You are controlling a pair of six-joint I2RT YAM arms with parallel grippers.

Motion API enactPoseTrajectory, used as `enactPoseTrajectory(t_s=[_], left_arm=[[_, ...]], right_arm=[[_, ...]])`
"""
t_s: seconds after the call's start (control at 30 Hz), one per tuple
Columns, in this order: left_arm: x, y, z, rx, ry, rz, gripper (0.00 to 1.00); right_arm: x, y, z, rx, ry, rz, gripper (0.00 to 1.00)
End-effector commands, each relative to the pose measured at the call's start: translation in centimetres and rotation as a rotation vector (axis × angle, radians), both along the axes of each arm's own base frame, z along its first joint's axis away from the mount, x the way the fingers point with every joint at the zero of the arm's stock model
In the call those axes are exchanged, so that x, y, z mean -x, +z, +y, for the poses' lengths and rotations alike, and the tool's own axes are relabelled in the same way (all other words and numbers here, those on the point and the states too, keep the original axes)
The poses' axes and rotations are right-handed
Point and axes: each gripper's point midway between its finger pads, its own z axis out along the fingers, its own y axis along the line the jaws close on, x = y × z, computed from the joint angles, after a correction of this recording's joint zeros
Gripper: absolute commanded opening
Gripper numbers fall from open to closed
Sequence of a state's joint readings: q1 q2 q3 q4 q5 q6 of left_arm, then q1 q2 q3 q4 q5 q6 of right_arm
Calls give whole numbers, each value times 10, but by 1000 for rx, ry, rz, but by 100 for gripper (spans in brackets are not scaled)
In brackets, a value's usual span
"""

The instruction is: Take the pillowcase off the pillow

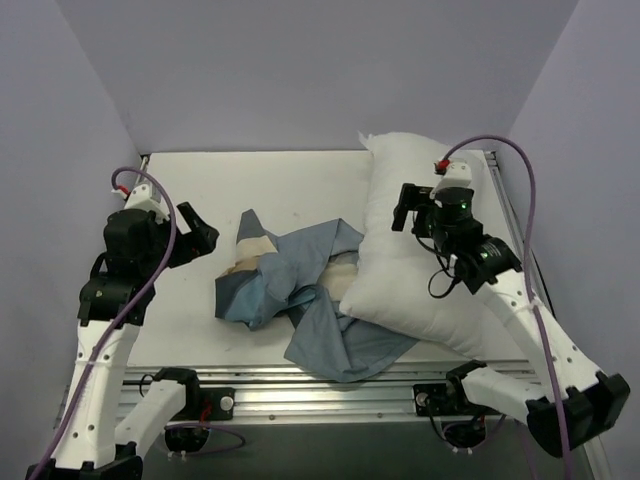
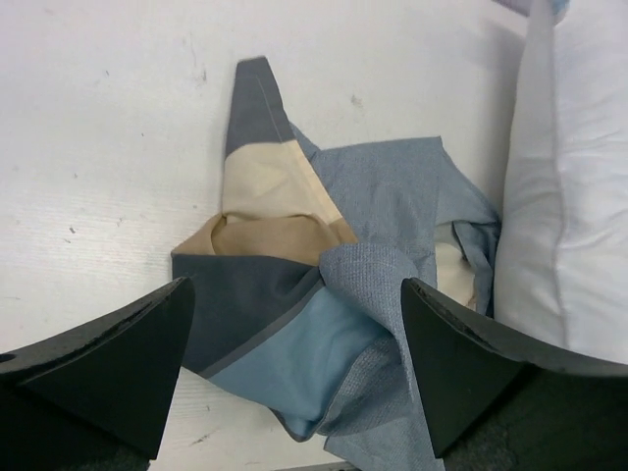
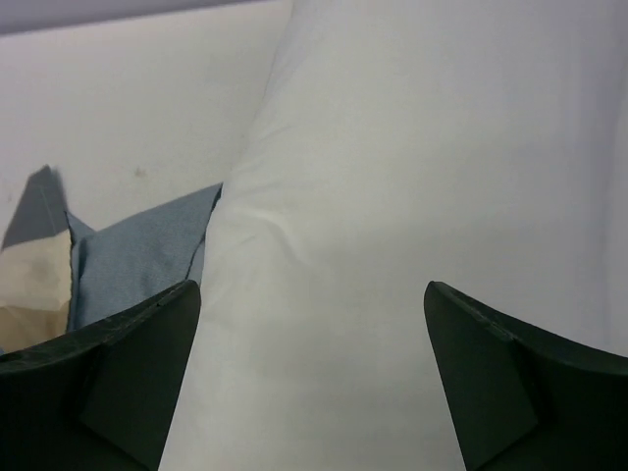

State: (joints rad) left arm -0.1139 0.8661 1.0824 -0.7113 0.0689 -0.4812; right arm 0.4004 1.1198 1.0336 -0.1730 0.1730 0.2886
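The pillowcase (image 1: 300, 290) lies crumpled in a heap at the middle of the white table, its tan and cream stripes showing at the left. The white pillow (image 1: 400, 260) lies bare to its right, one edge resting on the fabric. My left gripper (image 1: 197, 232) is open and empty, raised left of the pillowcase (image 2: 324, 285), which lies ahead of its fingers. My right gripper (image 1: 408, 208) is open and empty, held above the pillow (image 3: 412, 196); a corner of the pillowcase (image 3: 137, 250) shows at the left there.
The white table (image 1: 250, 180) is walled by pale purple panels at the back and sides. A metal rail (image 1: 330, 385) runs along the near edge between the arm bases. The pillow also shows at the right of the left wrist view (image 2: 569, 196).
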Motion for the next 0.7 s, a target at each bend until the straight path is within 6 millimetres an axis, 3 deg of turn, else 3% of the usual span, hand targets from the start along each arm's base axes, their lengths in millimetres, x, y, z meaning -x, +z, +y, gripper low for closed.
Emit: enactPoseTrajectory(t_s=[0.0, 0.17, 0.3, 0.47, 0.67], left_arm=[[14, 51, 16, -60, 41, -117, 94], [37, 97, 35, -130, 97, -223, 94], [67, 142, 55, -180, 171, -350, 94], [112, 183, 79, -233, 269, -498, 94], [156, 206, 99, -268, 354, -596, 94]], right_arm=[[18, 68, -23, -30, -72, -130, 93], [56, 143, -64, -44, -199, -307, 95], [89, 183, -97, -28, -292, -413, 97], [137, 218, -132, -21, -369, -534, 100], [183, 232, -162, -18, -435, -627, 100]])
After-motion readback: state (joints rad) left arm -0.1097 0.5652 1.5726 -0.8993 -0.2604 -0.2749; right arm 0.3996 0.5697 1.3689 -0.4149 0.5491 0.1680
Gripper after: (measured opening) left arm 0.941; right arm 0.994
